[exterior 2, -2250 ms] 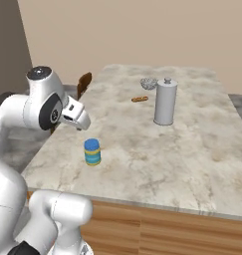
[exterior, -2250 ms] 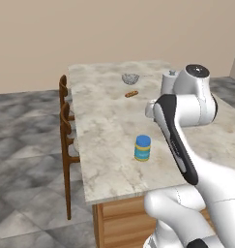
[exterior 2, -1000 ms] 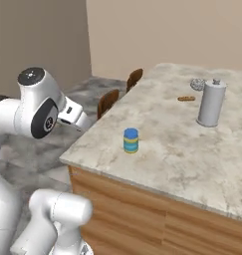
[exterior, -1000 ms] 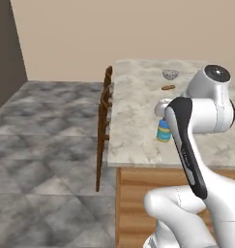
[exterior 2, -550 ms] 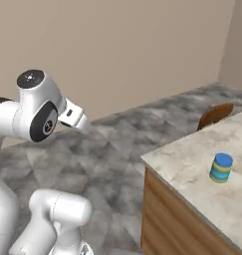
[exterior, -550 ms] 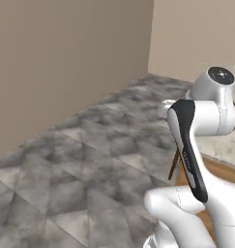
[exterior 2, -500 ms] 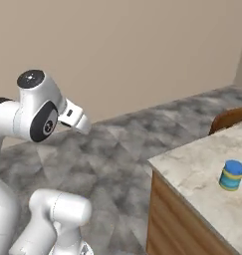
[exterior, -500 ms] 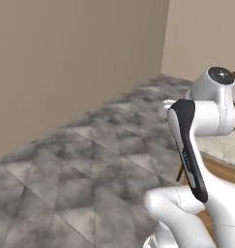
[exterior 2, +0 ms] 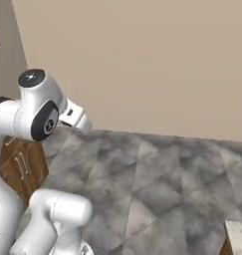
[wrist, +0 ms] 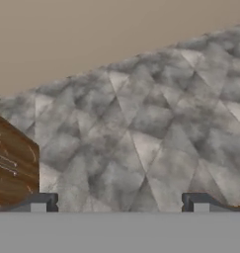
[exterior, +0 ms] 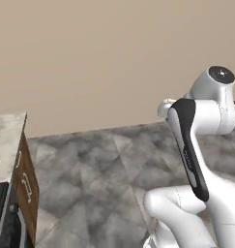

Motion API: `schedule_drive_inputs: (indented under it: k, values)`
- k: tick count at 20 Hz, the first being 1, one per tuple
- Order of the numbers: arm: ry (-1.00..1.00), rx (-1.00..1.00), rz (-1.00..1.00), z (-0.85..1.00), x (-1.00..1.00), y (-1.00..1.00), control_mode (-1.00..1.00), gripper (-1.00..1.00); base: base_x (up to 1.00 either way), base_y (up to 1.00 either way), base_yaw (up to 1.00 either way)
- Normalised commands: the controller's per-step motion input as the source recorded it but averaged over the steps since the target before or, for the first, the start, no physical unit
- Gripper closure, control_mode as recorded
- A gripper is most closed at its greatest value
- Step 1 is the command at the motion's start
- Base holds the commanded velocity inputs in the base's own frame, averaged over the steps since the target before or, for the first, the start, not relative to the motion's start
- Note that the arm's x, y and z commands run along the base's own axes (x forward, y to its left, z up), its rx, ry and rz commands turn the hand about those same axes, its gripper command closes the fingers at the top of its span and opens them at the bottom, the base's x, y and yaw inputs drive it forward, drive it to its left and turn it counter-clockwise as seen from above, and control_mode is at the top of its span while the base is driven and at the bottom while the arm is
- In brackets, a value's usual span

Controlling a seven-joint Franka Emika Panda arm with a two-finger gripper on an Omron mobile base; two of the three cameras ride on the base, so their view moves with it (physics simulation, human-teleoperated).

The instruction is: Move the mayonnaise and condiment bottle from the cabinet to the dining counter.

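Dining counter point(exterior 2: 237, 233) corner at frame edge; pincer point(wrist: 119, 201) wide open, holds nothing, over grey floor point(wrist: 141, 128).

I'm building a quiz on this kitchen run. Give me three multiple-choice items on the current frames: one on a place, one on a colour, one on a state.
1. In the left base view, where is the wood base cabinet with a marble top?
A. lower left
B. upper right
C. centre

2. What colour is the tiled floor?
A. red
B. mottled grey
C. green

3. How are the gripper's jaws?
A. shut on a jar
B. shut empty
C. open, empty

Answers: 1 A, the wood base cabinet sits at the lower left edge. 2 B, the tiled floor is mottled grey. 3 C, the gripper shows its tips far apart, nothing between.
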Motion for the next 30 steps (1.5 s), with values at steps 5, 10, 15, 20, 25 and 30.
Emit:
schedule_drive_inputs:
  k: [5,10,15,20,25,30]
  values:
    - [0.0,0.0,0.0,0.0,0.0,0.0,1.0,-1.0,-0.12,0.16,1.0]
    - [0.0,0.0,0.0,0.0,0.0,0.0,1.0,-1.0,-0.28,0.83,0.93]
    - [0.0,0.0,0.0,0.0,0.0,0.0,1.0,-1.0,-0.31,1.0,0.81]
    - [0.0,0.0,0.0,0.0,0.0,0.0,1.0,-1.0,-0.23,1.0,0.79]
    - [0.0,0.0,0.0,0.0,0.0,0.0,1.0,-1.0,0.02,0.94,0.63]
    - [0.0,0.0,0.0,0.0,0.0,0.0,1.0,-1.0,0.12,0.08,0.08]
